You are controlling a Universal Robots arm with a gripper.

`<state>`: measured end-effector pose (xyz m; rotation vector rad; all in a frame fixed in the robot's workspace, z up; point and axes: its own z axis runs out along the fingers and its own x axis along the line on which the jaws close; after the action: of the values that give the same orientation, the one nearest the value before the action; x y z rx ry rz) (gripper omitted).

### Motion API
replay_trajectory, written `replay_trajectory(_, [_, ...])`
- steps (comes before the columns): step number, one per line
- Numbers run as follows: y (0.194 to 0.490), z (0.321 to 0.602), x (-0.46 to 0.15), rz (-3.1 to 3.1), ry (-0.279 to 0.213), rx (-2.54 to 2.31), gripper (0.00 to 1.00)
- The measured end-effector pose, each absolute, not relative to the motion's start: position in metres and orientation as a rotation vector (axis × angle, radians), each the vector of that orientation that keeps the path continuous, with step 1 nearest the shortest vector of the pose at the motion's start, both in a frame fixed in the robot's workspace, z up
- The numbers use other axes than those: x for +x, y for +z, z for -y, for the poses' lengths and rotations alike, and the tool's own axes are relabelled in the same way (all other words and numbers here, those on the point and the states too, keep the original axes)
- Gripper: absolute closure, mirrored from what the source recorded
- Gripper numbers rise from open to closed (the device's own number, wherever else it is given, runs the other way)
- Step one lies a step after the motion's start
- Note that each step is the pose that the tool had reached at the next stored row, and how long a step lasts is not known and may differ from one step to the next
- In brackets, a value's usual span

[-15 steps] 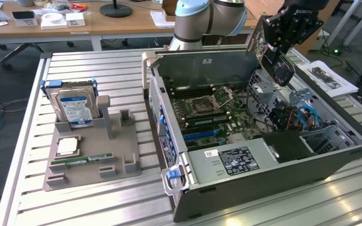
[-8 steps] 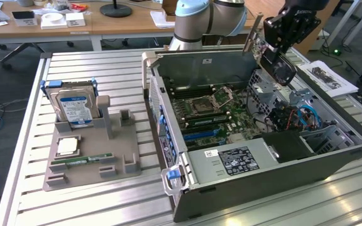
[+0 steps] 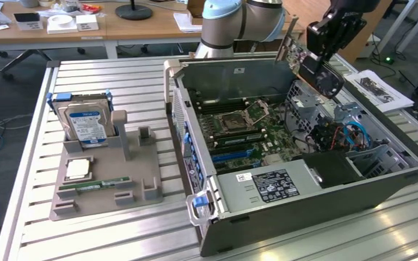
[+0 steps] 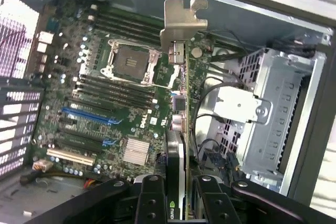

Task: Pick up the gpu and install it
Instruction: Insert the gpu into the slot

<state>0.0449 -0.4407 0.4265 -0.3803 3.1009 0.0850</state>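
My gripper (image 3: 330, 48) is shut on the gpu (image 3: 318, 73), a dark flat card. It hangs tilted above the back right corner of the open computer case (image 3: 296, 217), clear of the board. In the wrist view the gpu (image 4: 181, 124) appears edge-on between my fingers (image 4: 152, 203), its silver bracket (image 4: 181, 22) pointing away from the gripper (image 4: 180, 205). Below it lies the green motherboard (image 4: 105, 103) with blue expansion slots (image 4: 86, 116) and an empty CPU socket (image 4: 128, 61).
A grey holder (image 3: 107, 190) at the exterior view's left carries a hard drive (image 3: 85, 124), a CPU (image 3: 78, 168) and a green memory stick (image 3: 93, 186). Inside the case are a metal drive cage (image 4: 273, 108), loose cables (image 3: 339, 136) and a power supply (image 3: 267, 185). Papers (image 3: 380, 89) lie beyond the case.
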Motion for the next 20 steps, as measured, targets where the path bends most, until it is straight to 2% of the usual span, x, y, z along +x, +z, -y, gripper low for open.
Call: replay_trajectory(20, [0.4251, 0.4407, 0.0449, -2.990, 0.089, -0.938, 0.73])
